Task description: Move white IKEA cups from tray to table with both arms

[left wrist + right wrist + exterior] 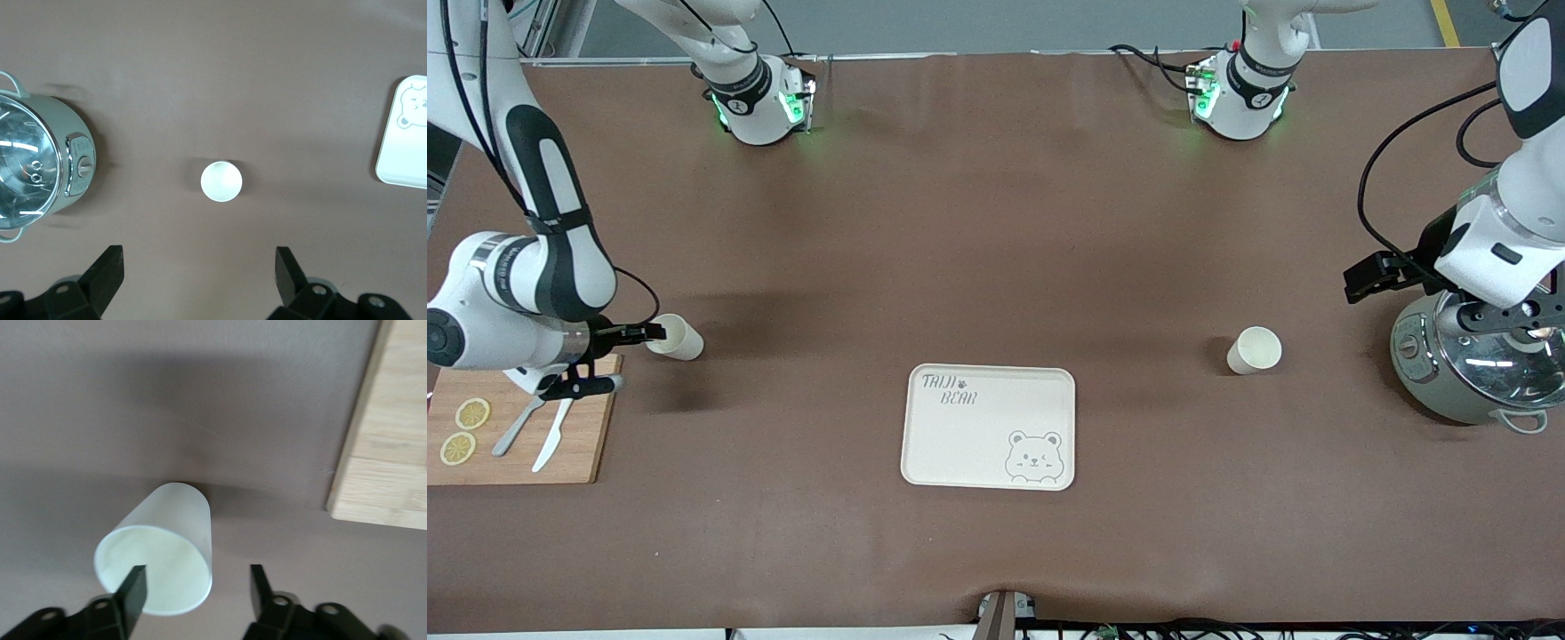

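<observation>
One white cup (676, 337) stands on the brown table toward the right arm's end, beside a wooden board. My right gripper (624, 359) is open at that cup. In the right wrist view, one of its fingers (135, 585) is over the cup's mouth (157, 568), the other is outside the wall, and the gripper (197, 587) straddles the rim. The second white cup (1255, 350) stands alone toward the left arm's end and shows in the left wrist view (221, 181). My left gripper (1519, 313) (198, 267) is open and empty, up over the pot, apart from that cup.
A cream bear-printed tray (990, 427) lies mid-table, nearer the front camera than both cups. A grey-green pot with a glass lid (1476, 373) sits under the left gripper. A wooden board (516, 440) holds lemon slices and two knives.
</observation>
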Available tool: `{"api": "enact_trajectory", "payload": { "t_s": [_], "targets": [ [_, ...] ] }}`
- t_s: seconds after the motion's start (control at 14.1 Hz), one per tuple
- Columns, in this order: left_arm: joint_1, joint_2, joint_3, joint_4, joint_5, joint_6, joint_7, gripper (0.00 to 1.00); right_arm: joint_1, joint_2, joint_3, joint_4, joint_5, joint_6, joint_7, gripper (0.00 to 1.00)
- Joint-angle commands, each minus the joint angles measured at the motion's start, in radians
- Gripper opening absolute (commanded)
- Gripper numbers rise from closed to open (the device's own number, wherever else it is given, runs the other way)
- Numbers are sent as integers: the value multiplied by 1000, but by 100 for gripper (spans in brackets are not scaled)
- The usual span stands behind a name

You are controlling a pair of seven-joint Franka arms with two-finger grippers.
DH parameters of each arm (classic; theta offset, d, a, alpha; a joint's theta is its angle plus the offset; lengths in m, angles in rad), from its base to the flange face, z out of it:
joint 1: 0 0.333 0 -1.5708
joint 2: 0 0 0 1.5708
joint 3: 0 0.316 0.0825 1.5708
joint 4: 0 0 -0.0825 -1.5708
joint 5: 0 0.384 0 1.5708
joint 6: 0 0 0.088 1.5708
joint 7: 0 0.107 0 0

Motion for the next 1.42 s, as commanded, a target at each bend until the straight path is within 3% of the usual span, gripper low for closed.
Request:
{"api": "enact_trajectory", "payload": {
  "t_s": [0.0,0.36,0.57,0.71,0.85,1.21,1.35],
  "targets": [
    [7,17,-1,40,1,-21,14,100,-5,-10,13,97,-18,-48,22,100],
    [16,-10,2,54,-8,-27,4,100,30,30,13,296,2,-54,18,100],
    [16,-44,1,52,-11,-131,9,100,39,18,13,372,-11,-58,20,100],
    [48,-62,-1,45,-28,-183,18,100,38,-28,18,377,-5,-57,15,100],
    [57,-76,1,31,-54,-185,18,100,51,-97,25,354,8,-192,8,100],
    [60,-133,-1,-47,-52,-151,21,100,74,-237,32,372,20,-323,25,100],
    [62,-165,1,-99,-54,-124,21,100,93,-324,32,311,17,-340,67,100]
  ]
}}
